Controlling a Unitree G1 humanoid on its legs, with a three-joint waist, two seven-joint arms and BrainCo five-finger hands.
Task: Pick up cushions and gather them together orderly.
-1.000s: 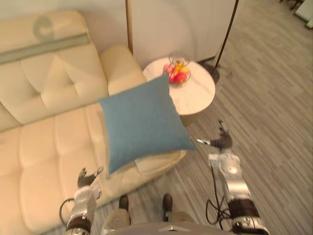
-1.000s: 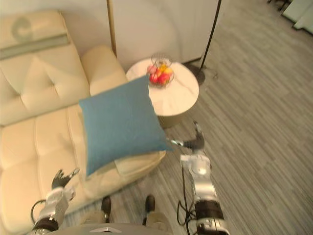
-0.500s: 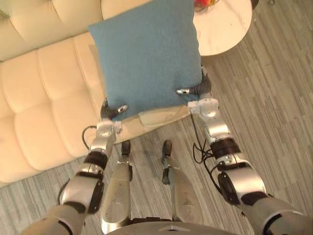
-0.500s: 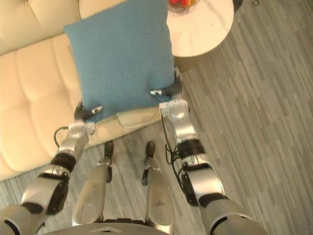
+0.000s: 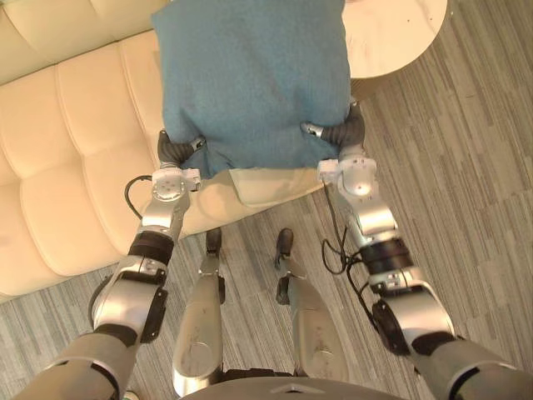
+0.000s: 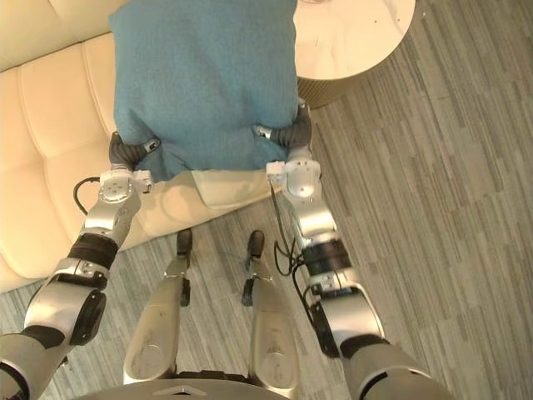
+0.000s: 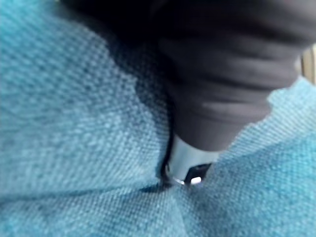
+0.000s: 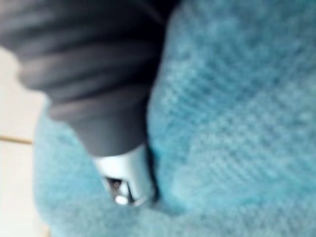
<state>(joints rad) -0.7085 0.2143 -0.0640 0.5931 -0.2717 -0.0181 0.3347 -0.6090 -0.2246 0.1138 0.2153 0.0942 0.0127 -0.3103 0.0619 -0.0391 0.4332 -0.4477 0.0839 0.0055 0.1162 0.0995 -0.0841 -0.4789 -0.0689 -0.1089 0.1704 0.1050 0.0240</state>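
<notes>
Left hand (image 5: 174, 149), right hand (image 5: 342, 133) now pinching cushion (image 5: 250, 75)

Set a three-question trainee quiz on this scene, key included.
1. Which corners of the blue square fabric cushion do the left hand and right hand pinch? A) the two nearest the robot B) the two farthest C) one near, one far.
2. True or false: a round white side table stands beside the cream tufted leather sofa.
3. Fill in: each thumb presses the cushion's ____ face.
Key: 1 A; 2 true; 3 upper.
</notes>
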